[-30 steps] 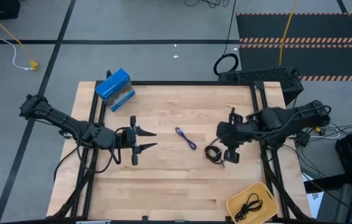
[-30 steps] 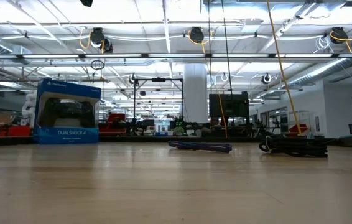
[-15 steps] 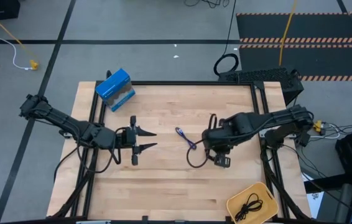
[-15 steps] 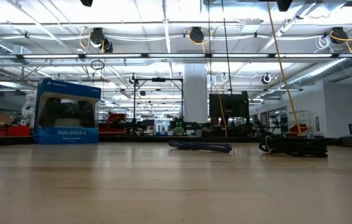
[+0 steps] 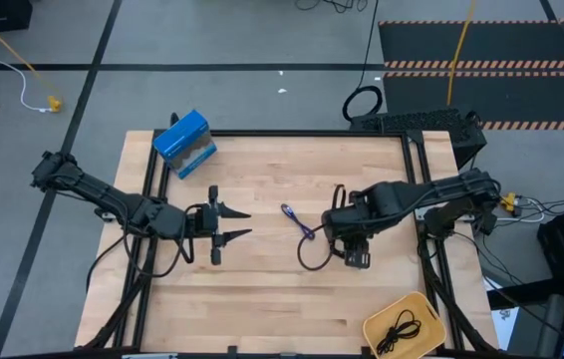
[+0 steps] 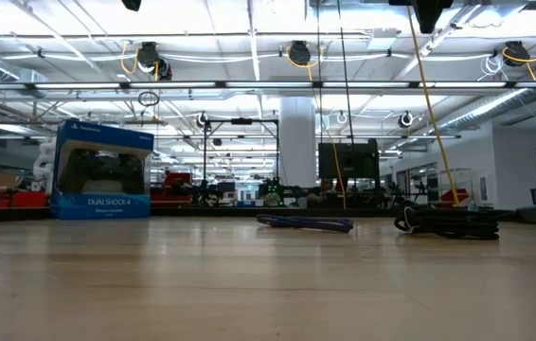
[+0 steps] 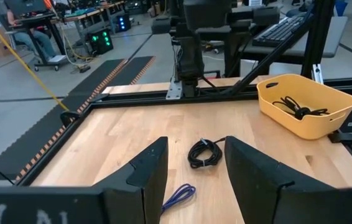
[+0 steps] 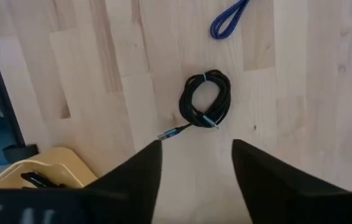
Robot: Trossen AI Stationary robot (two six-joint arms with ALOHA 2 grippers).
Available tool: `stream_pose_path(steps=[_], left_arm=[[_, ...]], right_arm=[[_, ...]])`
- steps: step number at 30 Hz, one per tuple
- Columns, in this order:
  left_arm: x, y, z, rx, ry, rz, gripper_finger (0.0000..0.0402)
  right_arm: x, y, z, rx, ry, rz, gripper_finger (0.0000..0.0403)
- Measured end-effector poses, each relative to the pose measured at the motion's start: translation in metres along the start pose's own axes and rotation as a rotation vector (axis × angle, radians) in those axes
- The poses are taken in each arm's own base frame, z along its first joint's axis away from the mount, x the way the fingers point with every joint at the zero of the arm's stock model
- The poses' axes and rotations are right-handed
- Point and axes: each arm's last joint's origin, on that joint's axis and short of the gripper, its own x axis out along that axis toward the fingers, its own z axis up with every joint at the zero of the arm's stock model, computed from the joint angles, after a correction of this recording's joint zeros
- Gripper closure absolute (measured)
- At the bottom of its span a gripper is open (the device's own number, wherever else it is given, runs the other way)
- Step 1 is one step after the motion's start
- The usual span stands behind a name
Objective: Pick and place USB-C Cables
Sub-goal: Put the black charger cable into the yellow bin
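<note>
A coiled black USB-C cable [image 8: 206, 99] lies flat on the wooden table; my right arm hides it in the high view. A blue-purple USB-C cable [image 5: 297, 221] lies on the boards near the table's middle. Another black cable [image 5: 402, 327] rests inside the yellow tray [image 5: 374, 325]. My right gripper [image 8: 196, 144] hangs open above the black coil, pointing down, well clear of it. My left gripper [image 5: 245, 224] waits open at the table's left, pointing toward the blue-purple cable.
A blue box [image 5: 184, 143] stands at the table's far left corner. The yellow tray sits at the near right corner. A black frame [image 5: 262, 134] rims the table. Bare boards lie along the near edge.
My right arm has swung from the right side toward the table's middle and now covers the black coil in the high view. Its gripper's end has come down into the top of the low view. The cables have stayed where they were.
</note>
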Motion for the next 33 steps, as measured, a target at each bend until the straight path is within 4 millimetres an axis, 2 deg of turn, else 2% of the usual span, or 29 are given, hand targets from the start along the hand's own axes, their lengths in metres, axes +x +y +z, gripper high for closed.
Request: stream_pose_path(steps=[4, 8, 22, 33], left_arm=[[0.000, 0.000, 0.000, -0.002, 0.000, 0.000, 0.0241], [0.000, 0.000, 0.000, -0.002, 0.000, 0.000, 0.0241], [0.000, 0.000, 0.000, -0.001, -0.001, 0.000, 0.0241], [0.000, 0.000, 0.000, 0.002, -0.001, 0.000, 0.0241]], right_arm=[[0.013, 0.000, -0.001, 0.013, 0.034, -0.014, 0.0176], [0.030, 0.000, 0.000, 0.026, 0.047, -0.019, 0.0160], [0.113, -0.002, -0.003, 0.025, 0.037, -0.010, 0.0162], [0.161, -0.006, -0.014, 0.025, 0.007, 0.026, 0.0163]])
